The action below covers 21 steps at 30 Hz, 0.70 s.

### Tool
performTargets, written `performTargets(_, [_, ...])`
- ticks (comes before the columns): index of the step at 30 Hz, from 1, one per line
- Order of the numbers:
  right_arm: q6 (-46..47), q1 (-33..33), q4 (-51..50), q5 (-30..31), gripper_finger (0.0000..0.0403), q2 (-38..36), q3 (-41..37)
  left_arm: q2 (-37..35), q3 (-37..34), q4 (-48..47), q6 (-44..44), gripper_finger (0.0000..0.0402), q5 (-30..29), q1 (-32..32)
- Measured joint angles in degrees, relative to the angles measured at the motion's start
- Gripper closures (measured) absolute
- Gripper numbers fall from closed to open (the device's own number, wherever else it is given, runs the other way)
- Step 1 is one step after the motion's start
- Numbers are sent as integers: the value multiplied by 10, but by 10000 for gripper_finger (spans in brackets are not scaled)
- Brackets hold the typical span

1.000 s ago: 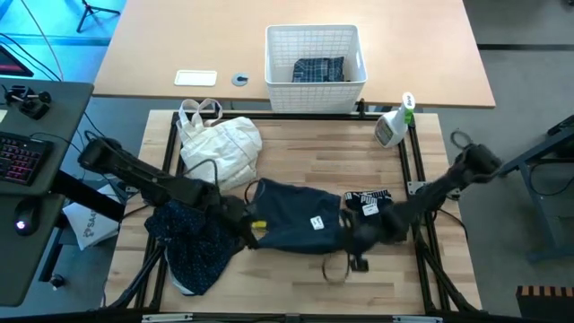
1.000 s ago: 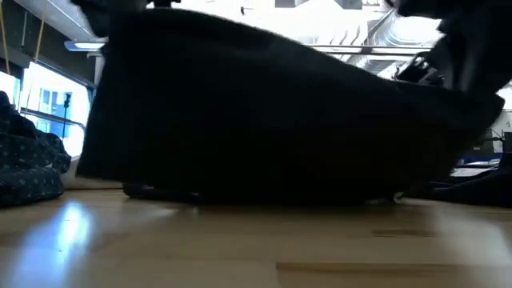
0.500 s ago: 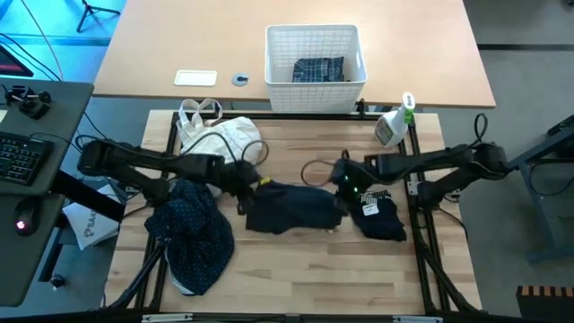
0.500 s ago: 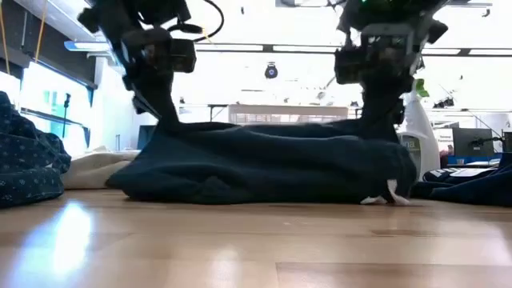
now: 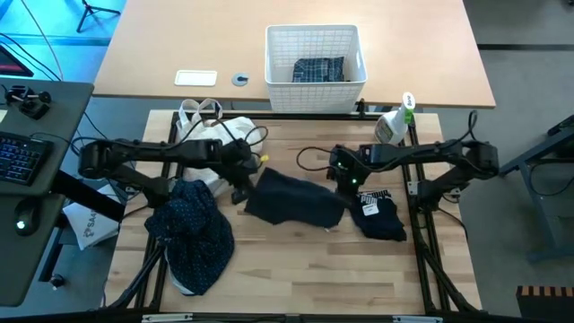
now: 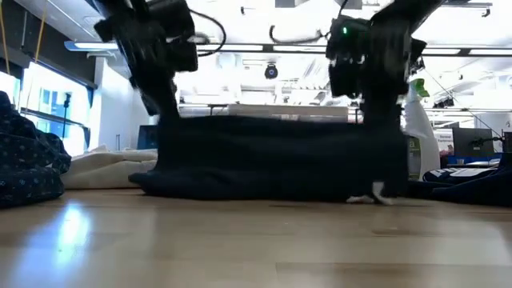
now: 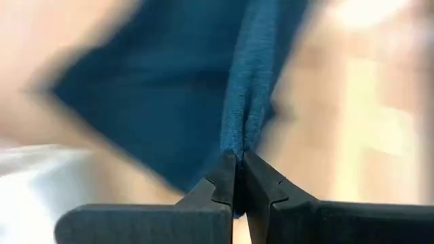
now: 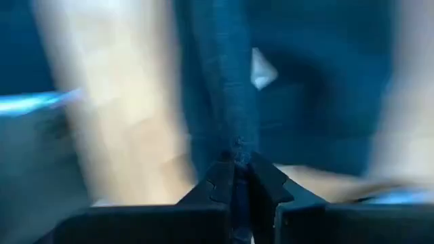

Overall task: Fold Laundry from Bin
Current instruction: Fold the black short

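Observation:
A plain dark navy garment (image 5: 291,199) is held up between my two grippers over the middle of the wooden table (image 5: 296,278). My left gripper (image 5: 244,182) is shut on its left end and my right gripper (image 5: 346,182) on its right end. In the low view the garment (image 6: 272,160) hangs like a curtain, with its lower edge on the table. A navy dotted shirt (image 5: 193,229) lies heaped at the left, short of the table's left edge. The white bin (image 5: 314,56) stands on the far table with a plaid shirt (image 5: 318,69) inside. My left gripper (image 7: 239,177) pinches a bunched edge of the navy garment (image 7: 239,139) between its two fingertips, slanting down from the left. The cloth hangs below, its lower edge on the table. My right gripper (image 8: 239,177) pinches a bunched edge of the same garment (image 8: 237,146) between its fingertips, slanting down from the right. The upper edge (image 6: 272,120) runs level and taut between both grippers.
A cream cloth bag (image 5: 220,139) lies at the far left of the table. A second dark piece (image 5: 378,215) lies to the right of the garment. A spray bottle (image 5: 393,126) stands at the far right corner. Bare wood stretches along the near edge.
Both grippers have moved from near the table's front edge toward its far edge, carrying the garment's edge with them. The garment has been drawn back toward the middle of the table. Its upper edge first slanted down to the right and is now pulled level and taut.

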Motion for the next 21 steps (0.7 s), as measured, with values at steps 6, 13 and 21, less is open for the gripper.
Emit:
performTargets(6, [-11, 23, -7, -134, 394, -2, 49, -1, 24, 11, 2, 401, 107, -32])
performTargets(13, [-15, -24, -36, 104, 396, 12, 50, 44, 21, 57, 19, 401, -108, -3])
performTargets(21, [-68, -71, -120, 116, 394, 47, 49, 139, 21, 114, 50, 401, -112, 38])
